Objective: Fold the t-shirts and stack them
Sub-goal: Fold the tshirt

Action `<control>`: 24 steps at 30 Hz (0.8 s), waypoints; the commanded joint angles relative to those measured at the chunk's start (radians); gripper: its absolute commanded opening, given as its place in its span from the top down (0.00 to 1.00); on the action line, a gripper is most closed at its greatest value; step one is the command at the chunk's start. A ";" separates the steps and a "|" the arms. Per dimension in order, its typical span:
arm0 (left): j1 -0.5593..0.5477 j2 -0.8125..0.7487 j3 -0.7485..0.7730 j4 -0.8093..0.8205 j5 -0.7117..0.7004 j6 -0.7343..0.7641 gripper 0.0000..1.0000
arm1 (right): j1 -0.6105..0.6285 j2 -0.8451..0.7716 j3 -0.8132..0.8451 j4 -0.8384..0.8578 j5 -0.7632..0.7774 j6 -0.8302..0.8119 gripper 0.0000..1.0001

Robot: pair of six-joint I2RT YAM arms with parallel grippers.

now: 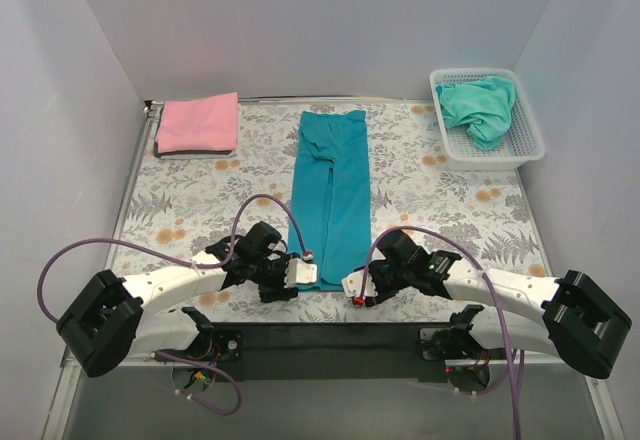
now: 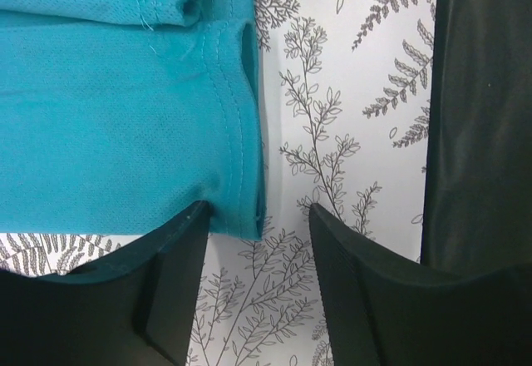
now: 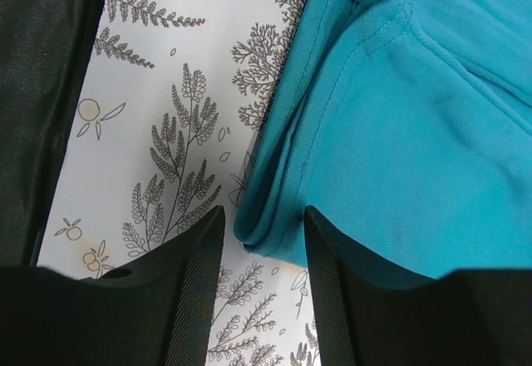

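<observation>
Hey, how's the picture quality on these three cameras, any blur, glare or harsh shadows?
Top external view: soft, even light, no glare, only faint shadows, teal trousers crisp. Left wrist view: the trousers' weave and hem stitching are sharp; the left gripper's fingers are dark and show little detail. Right wrist view: stitching equally sharp, right gripper's fingers near-black.

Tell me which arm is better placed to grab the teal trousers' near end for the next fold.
Right, marginally. The right gripper has the teal trousers' folded corner squarely between its open fingers; the left gripper catches only the hem edge beside one finger.
</observation>
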State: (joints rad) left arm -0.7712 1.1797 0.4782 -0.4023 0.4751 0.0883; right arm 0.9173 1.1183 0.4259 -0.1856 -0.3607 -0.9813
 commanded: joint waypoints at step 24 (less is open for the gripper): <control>0.012 -0.066 0.111 -0.078 -0.012 -0.056 1.00 | 0.031 -0.104 0.068 -0.046 0.126 0.047 0.99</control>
State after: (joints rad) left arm -0.7727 1.1484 0.5411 -0.4419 0.4583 0.0662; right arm 0.9447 1.0618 0.4458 -0.2024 -0.2634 -0.9497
